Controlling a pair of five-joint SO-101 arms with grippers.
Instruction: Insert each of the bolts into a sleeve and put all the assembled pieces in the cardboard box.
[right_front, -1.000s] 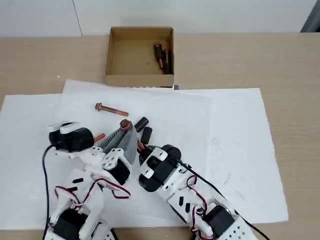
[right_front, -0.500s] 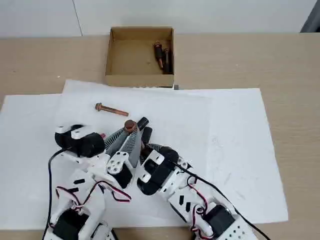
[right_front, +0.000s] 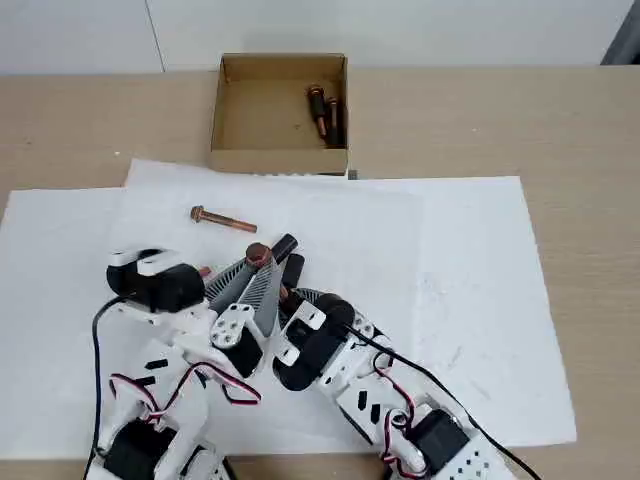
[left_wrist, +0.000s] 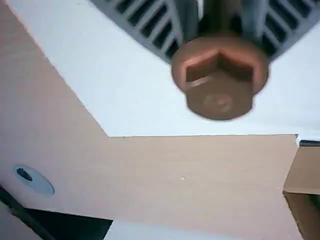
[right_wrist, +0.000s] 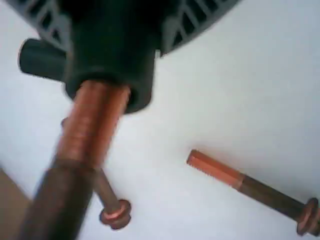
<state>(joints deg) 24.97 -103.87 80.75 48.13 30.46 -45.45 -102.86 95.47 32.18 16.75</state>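
1. The table (right_front: 500, 120) is the broadest thing here. The cardboard box (right_front: 260, 115) stands open at its far side.
2. White paper (right_front: 450, 300) covers the table from just short of the box's front wall back toward the two arms.
3. The left gripper (right_front: 255, 270) sits over the paper, well out from the box's front wall. It is clenched on the gripped bolt (right_front: 257, 253), whose six-sided head sticks out past the fingertips toward the box.
4. The right gripper (right_front: 288, 288) is just beside it, slightly farther from the box, and is clamped around the black sleeve (right_front: 293, 268). The gripped bolt's threaded end meets the sleeve's mouth and seems to be just inside it.
5. The assembled pieces (right_front: 325, 112) lie together inside the box, against the wall on the right arm's side.
6. A loose bolt (right_front: 223, 218) lies flat on the paper between the box and the left gripper, touching neither.
7. A third bolt (right_wrist: 114, 214) lies on the paper by the left arm, farther from the box than the loose bolt.
8. A spare sleeve (right_front: 283, 245) lies on the box side of the black sleeve, close by the gripped bolt's head.
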